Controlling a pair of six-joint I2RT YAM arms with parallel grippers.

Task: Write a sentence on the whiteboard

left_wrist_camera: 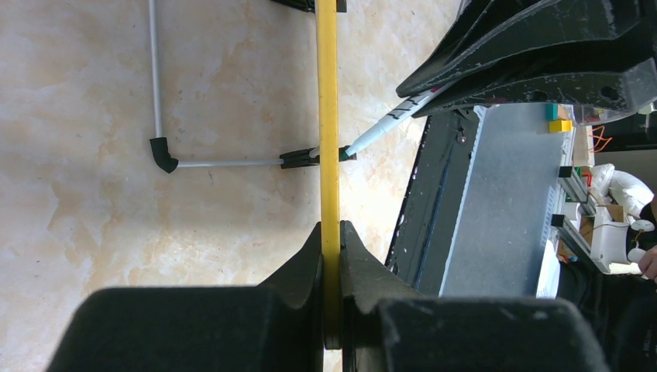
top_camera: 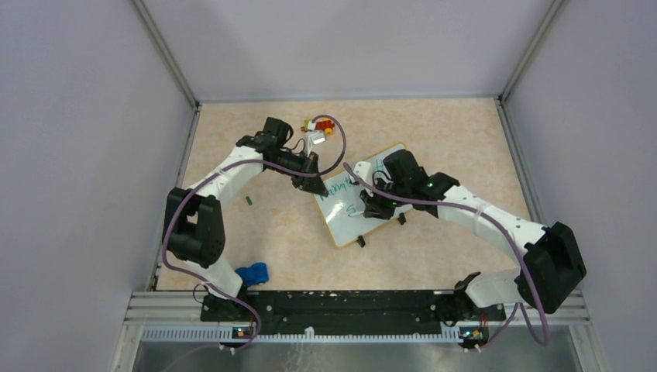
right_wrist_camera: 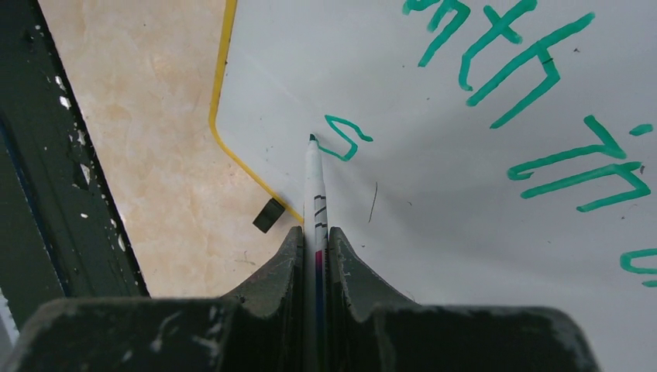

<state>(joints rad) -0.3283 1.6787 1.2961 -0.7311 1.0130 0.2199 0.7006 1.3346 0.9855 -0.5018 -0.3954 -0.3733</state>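
Two green handwritten lines (right_wrist_camera: pixel 531 60) mark the yellow-rimmed whiteboard (right_wrist_camera: pixel 465 232)

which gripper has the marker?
The right gripper: it is shut on the marker, tip at a small green stroke on the whiteboard. The left gripper instead clamps the whiteboard's edge.

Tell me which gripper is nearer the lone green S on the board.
Right. The right gripper holds the marker with its tip beside the S; the left gripper clamps the board by its rim, farther off.
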